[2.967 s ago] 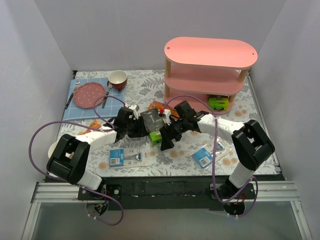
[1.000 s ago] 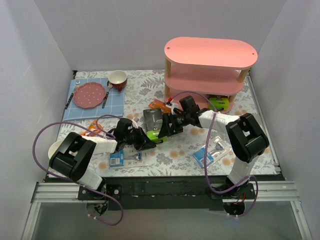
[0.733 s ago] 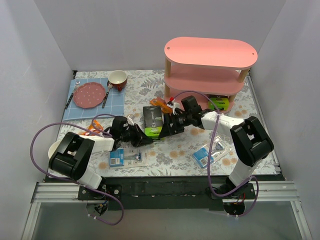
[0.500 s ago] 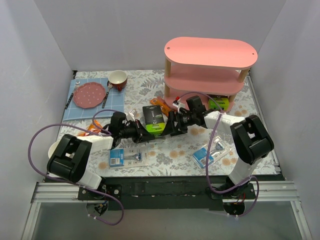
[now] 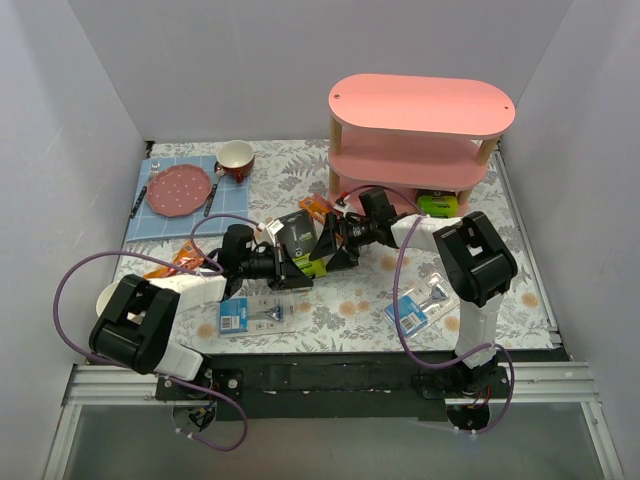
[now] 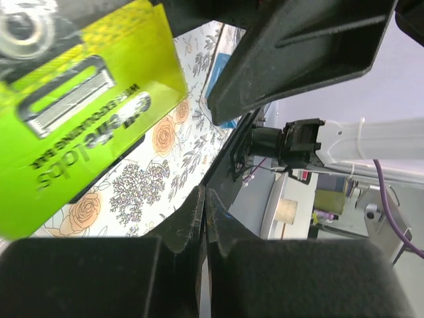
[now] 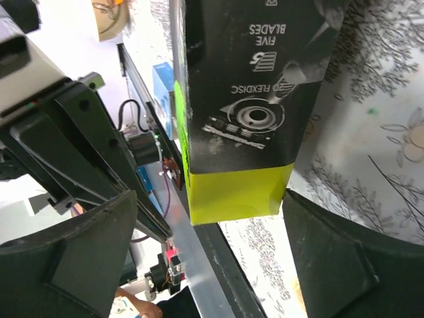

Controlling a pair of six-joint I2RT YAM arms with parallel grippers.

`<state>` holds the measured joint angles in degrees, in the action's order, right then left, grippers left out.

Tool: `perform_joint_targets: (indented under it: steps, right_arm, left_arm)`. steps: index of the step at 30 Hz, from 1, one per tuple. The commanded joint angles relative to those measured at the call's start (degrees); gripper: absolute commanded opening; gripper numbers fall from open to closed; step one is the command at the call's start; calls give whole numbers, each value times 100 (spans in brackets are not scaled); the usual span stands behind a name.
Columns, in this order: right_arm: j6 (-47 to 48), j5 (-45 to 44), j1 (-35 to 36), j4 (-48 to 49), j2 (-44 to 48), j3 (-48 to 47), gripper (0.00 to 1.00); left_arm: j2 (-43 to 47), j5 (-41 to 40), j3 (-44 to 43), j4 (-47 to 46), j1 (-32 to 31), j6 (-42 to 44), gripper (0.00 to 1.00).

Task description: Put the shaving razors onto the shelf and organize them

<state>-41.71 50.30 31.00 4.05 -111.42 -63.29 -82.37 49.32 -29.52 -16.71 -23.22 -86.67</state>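
Observation:
A dark grey razor box with a lime-green end [image 5: 303, 238] is tilted up off the table in the middle. My right gripper [image 5: 322, 248] is shut on its lime end; the right wrist view shows the box [image 7: 245, 99] between my fingers [image 7: 211, 199]. My left gripper [image 5: 289, 268] is shut and empty, just below and left of the box; the left wrist view shows the box [image 6: 86, 112] above my closed fingertips [image 6: 204, 199]. A second grey-and-lime box [image 5: 437, 206] lies on the bottom board of the pink shelf [image 5: 420, 105]. Two blister packs lie on the table at front left [image 5: 255, 313] and front right [image 5: 420, 305].
A blue mat with a pink plate [image 5: 180, 188] and a cup [image 5: 236, 158] sits at the back left. Orange packets lie near the left arm [image 5: 190, 258] and by the shelf's left foot [image 5: 315, 208]. A white cup [image 5: 105, 297] stands at the left edge.
My left gripper left the box, drew back, then returned shut beneath it. My right gripper kept the box and shifted it slightly left and farther back.

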Motion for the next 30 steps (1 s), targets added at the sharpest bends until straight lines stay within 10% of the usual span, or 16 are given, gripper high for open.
perform_joint_targets:
  steps: [1, 6, 12, 18, 30]
  right_arm:
    - [-294, 322, 81, 596, 243, 166, 87]
    - [-4, 112, 64, 316, 480, 466, 98]
    - [225, -178, 64, 114, 393, 405, 98]
    - [436, -539, 46, -212, 454, 273, 98]
    - [568, -662, 37, -107, 436, 194, 98]
  left_arm:
    - [46, 227, -45, -139, -68, 195, 0]
    - [142, 113, -132, 165, -121, 378, 0]
    - [800, -692, -712, 1790, 378, 1362, 39]
    - [652, -802, -635, 1988, 1356, 795, 55]
    - [389, -651, 455, 766, 494, -648, 50]
